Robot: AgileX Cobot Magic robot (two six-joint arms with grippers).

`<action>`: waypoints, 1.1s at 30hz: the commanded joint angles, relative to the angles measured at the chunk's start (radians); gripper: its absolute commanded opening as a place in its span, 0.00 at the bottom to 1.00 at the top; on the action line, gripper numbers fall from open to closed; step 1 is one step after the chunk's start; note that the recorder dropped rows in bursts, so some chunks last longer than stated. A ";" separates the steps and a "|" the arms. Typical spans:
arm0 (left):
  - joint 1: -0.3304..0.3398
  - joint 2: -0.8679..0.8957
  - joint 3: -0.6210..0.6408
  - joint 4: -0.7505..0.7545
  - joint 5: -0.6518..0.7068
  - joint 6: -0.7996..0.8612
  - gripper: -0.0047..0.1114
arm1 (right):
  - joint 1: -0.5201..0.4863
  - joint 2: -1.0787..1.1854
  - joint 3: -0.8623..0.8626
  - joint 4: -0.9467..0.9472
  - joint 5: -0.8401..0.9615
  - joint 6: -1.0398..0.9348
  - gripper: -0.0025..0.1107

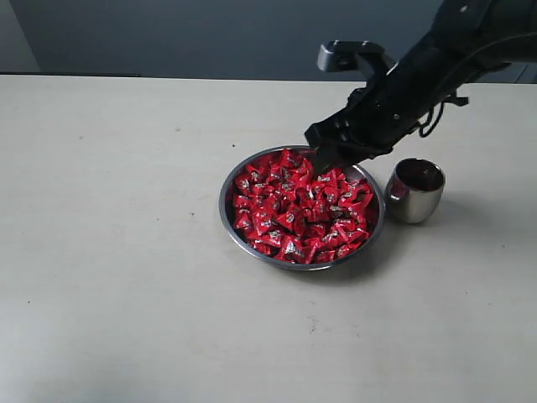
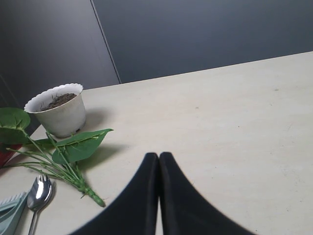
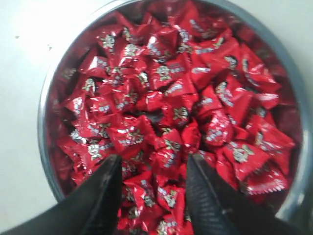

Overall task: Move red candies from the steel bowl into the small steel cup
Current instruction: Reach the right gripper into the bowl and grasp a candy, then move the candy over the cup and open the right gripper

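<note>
- Candies: the red candies (image 1: 298, 210) fill the steel bowl (image 1: 225, 214) almost to its rim. The small steel cup (image 1: 415, 195) stands just beside it on the right arm's side, so the carry looks short.
- Right gripper (image 3: 154, 164): it hangs low over the heap with its 2 fingers spread wide, gripping nothing, probably set to straddle 1 candy.
- Left gripper (image 2: 159, 157): pressed shut and empty, it sits over bare table (image 2: 234, 107), apparently kept clear.
</note>
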 commanded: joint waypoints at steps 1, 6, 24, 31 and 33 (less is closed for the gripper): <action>-0.003 -0.004 0.001 0.004 -0.013 -0.004 0.04 | 0.046 0.086 -0.061 -0.021 -0.017 -0.008 0.38; -0.003 -0.004 0.001 0.004 -0.013 -0.004 0.04 | 0.044 0.167 -0.097 -0.039 -0.008 0.012 0.38; -0.003 -0.004 0.001 0.004 -0.013 -0.004 0.04 | -0.096 -0.033 -0.109 -0.150 0.050 0.077 0.02; -0.003 -0.004 0.001 0.004 -0.013 -0.004 0.04 | -0.247 -0.059 0.012 -0.144 0.043 0.077 0.02; -0.003 -0.004 0.001 0.004 -0.013 -0.004 0.04 | -0.249 -0.052 0.060 -0.159 -0.008 0.077 0.02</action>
